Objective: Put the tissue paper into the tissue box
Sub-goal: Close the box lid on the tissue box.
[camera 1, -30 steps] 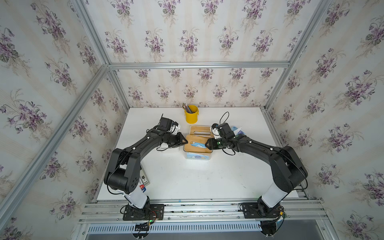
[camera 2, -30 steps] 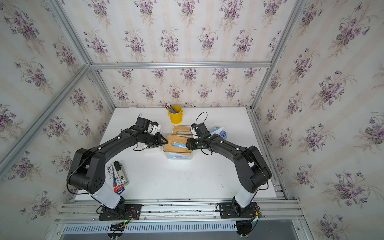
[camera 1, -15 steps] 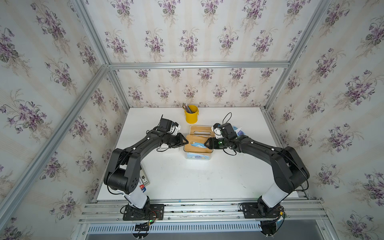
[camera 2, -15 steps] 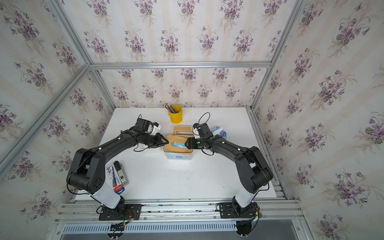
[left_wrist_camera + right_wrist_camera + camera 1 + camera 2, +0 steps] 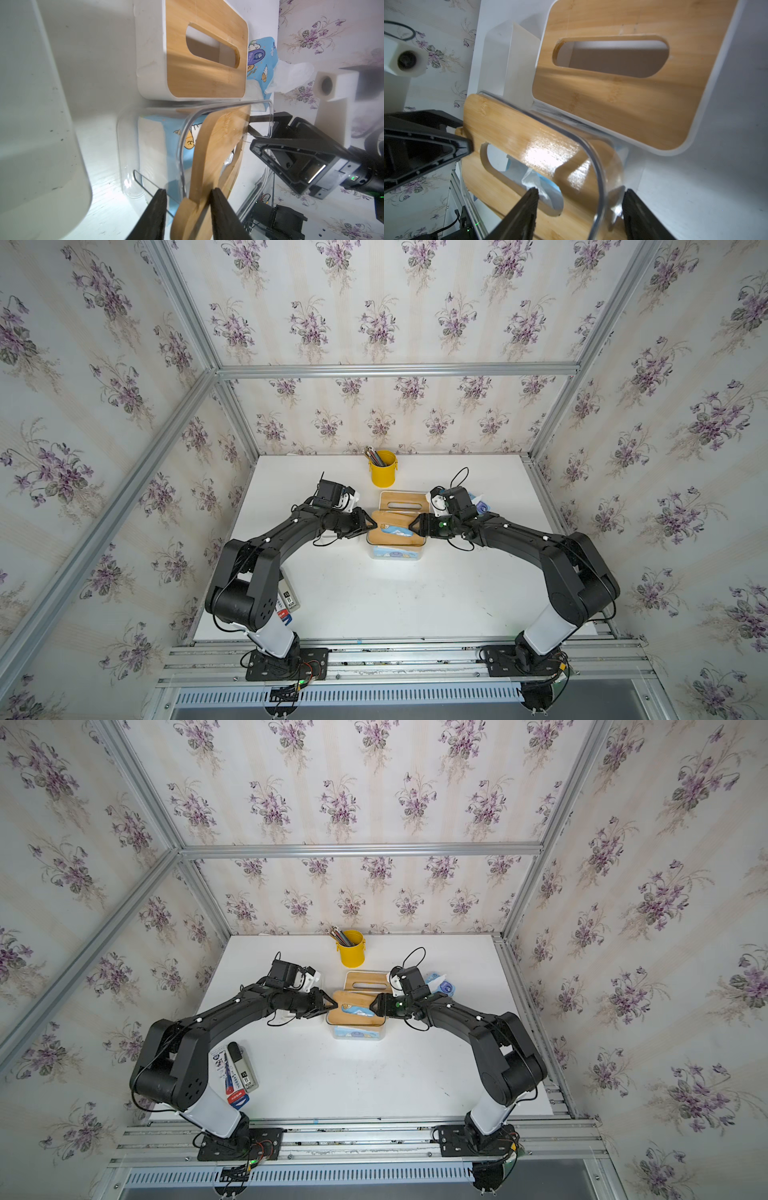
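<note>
Where the left gripper straddles the tilted bamboo lid at its edge, its jaws stand parted, not clamped. The blue tissue pack lies inside the clear tissue box beneath that lid. The right gripper, jaws wide apart, brackets the box's opposite end.

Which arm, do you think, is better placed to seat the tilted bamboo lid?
Probably the left: the left gripper has jaws astride the bamboo lid; the right gripper spans the clear tissue box wall.
</note>
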Available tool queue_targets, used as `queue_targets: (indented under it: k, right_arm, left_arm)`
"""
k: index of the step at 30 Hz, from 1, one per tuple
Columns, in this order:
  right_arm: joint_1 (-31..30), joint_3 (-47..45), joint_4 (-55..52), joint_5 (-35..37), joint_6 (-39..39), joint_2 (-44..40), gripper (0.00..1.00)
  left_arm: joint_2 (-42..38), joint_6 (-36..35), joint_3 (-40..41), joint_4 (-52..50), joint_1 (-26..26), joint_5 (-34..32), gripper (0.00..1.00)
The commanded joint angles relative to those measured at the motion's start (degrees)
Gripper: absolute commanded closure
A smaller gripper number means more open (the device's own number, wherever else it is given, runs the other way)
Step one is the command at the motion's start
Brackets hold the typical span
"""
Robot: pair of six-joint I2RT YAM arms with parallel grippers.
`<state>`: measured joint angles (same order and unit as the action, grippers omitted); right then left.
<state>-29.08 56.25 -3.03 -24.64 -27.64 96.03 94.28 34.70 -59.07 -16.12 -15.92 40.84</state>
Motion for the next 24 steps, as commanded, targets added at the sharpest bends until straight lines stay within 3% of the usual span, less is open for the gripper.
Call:
queue_targets:
  k: [1, 11, 16, 24]
  right_arm:
    - [0.08, 0.74, 3.45, -6.7, 0.17, -0.29, 0.31]
    - [1.57, 0.13, -1.82, -0.51, 4.04, -3.38, 0.12]
    - [1.53, -1.49, -2.25, 1.11, 4.19, -3.84, 0.08]
    - [1.34, -3.66, 0.93, -2.1, 1.48, -4.71, 0.08]
  left_arm:
    - [-0.4, 0.1, 0.07, -1.83, -0.36, 2.39, 0.58]
    - [-1.88, -2.43, -1.2, -5.24, -0.01, -1.11, 0.45]
    - [-1.96, -2.6, -1.22, -5.4, 0.0, -1.04, 0.4]
    - [-3.79, -2.71, -1.38, -6.45, -0.3, -1.24, 0.36]
